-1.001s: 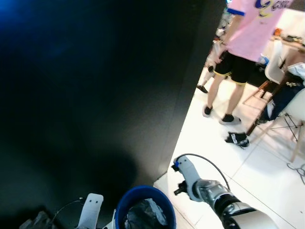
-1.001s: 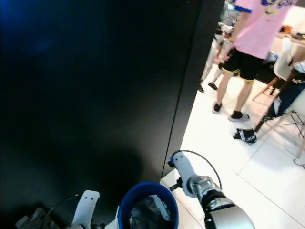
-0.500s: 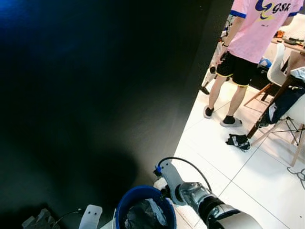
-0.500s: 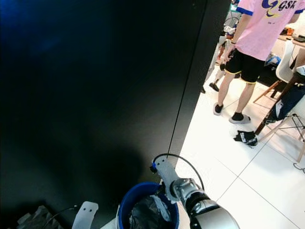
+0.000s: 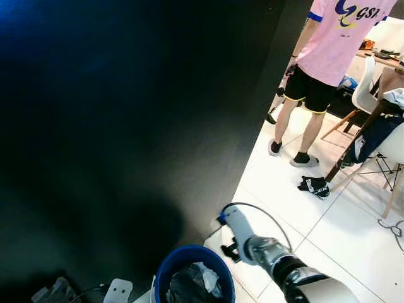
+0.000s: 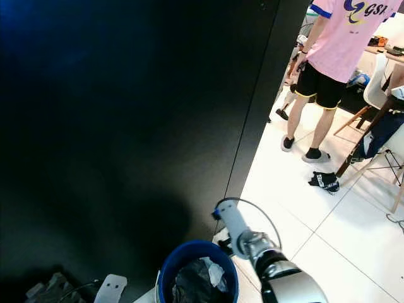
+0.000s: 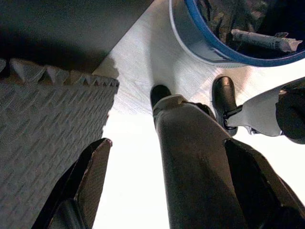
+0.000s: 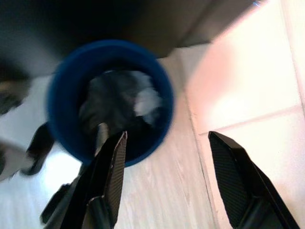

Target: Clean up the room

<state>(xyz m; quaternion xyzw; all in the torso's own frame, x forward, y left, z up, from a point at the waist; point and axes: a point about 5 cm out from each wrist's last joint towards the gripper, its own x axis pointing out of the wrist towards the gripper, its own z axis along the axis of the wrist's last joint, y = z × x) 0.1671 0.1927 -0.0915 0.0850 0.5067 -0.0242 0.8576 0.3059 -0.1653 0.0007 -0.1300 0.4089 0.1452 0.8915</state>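
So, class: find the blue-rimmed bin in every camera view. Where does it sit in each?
Left eye: blue-rimmed bin at the bottom edge, centre.
Right eye: bottom edge, centre.
Left wrist: upper right corner.
Right wrist: left of centre, seen from above.
Shared landmark: the black liner with pale scraps inside the bin.

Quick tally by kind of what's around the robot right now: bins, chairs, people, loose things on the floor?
Blue bins: 1, lined with a black bag, trash inside
White chairs: 2
People: 1, standing on the white tiles
Black items on the floor: 1, near the table leg
Grippers: 2, left gripper and right gripper, both open
Total: 7
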